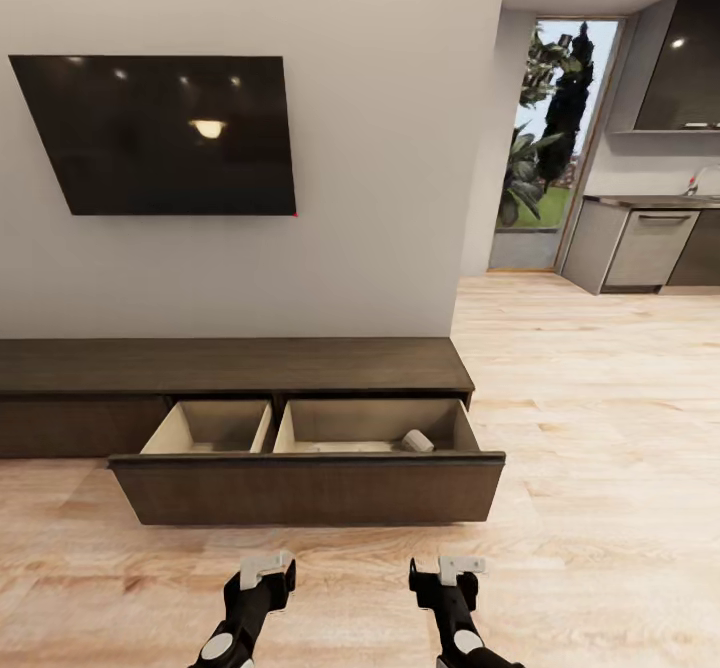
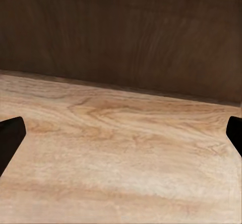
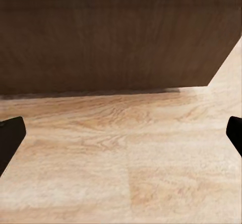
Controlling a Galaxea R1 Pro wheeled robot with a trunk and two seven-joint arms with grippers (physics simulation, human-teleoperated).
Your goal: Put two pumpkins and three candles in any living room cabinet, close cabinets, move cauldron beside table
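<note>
Cabinet [image 1: 230, 366] drawer [image 1: 310, 488] is seen pulled open, with a pale cylinder [image 1: 418, 440] lying inside. Both the left gripper [image 1: 266, 567] and the right gripper [image 1: 447, 568] are held spread and empty above the floor [image 1: 600, 428].

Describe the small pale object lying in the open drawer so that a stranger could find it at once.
Below the wall-mounted television runs a long dark-brown cabinet with one wide drawer pulled open. In its right-hand compartment lies a short whitish cylinder, tipped on its side; the left compartment looks bare.

Home living room: wall television [image 1: 165, 135], low cabinet [image 1: 235, 364], probably kitchen beyond.
</note>
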